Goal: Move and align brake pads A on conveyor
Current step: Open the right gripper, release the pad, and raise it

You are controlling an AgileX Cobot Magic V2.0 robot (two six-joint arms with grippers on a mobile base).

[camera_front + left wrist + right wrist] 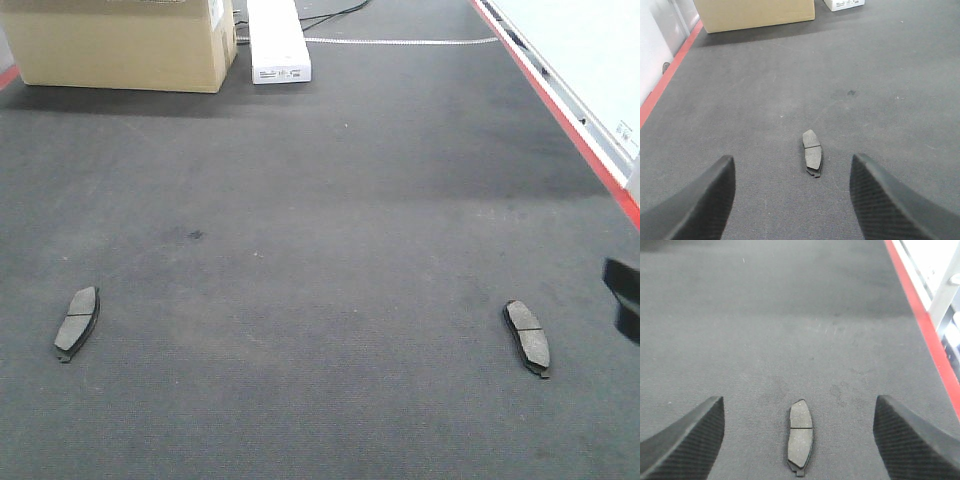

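Observation:
Two brake pads A lie flat, face up, on the dark conveyor belt [320, 260]. One pad [77, 322] is at the front left and the other [527, 337] at the front right, each lengthwise and slightly slanted. In the left wrist view, my left gripper [792, 162] is open above the belt. Its pad [812, 152] lies just ahead, right of the midline. My right gripper [799, 400] is also open, and its pad [801, 439] lies centred between the fingers, untouched. A dark part of the right arm [625, 298] shows at the right edge of the front view.
A cardboard box [120, 40] and a long white box [277, 40] stand on the belt at the far left. A red strip [560, 110] runs along the belt's right edge beside a pale frame. Another red strip [667, 80] borders the left edge.

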